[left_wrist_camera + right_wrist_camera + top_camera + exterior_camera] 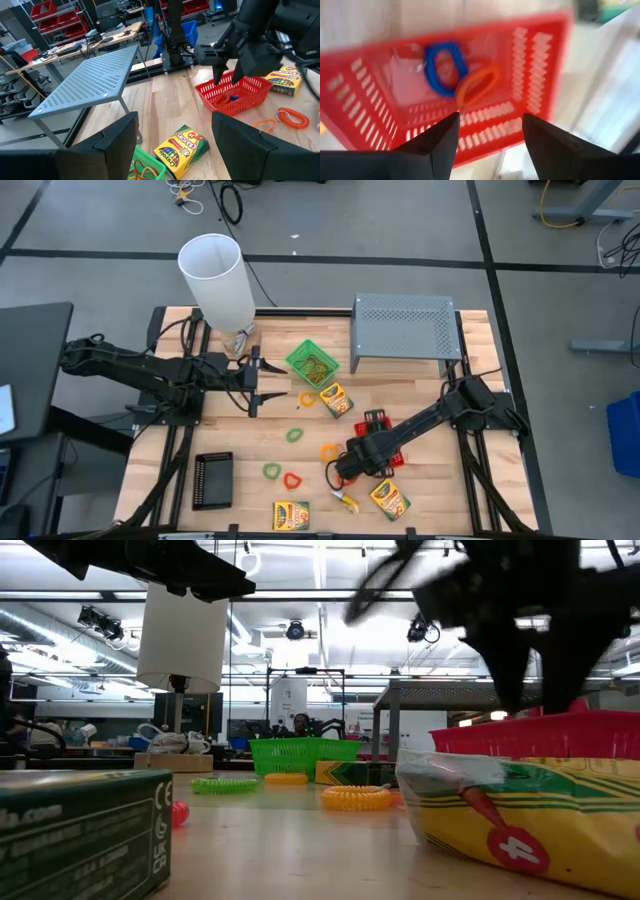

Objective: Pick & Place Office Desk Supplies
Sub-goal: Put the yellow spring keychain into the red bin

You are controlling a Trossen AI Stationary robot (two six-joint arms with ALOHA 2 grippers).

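A blue loop band [444,67] and an orange loop band [477,85] lie touching inside the red tray [540,65], evidently dropped there as sorted stock. The right gripper [487,135] hangs just above the tray with its fingers spread wide and nothing between them, which reads as a release into the tray. On the table, the red tray [378,425] sits at about 4 o'clock from the table's centre, largely hidden under the right arm. Loose supplies wait around it: a crayon box [335,399] at its 10 o'clock, an orange band [329,451] at its 8 o'clock, a red band [292,479] and a green band [271,470] farther out the same way. The green tray [312,363] stands at 11 o'clock, the black tray [212,480] far off at 8 o'clock. The left gripper [253,380] waits beside the green tray, fingers wide and empty.
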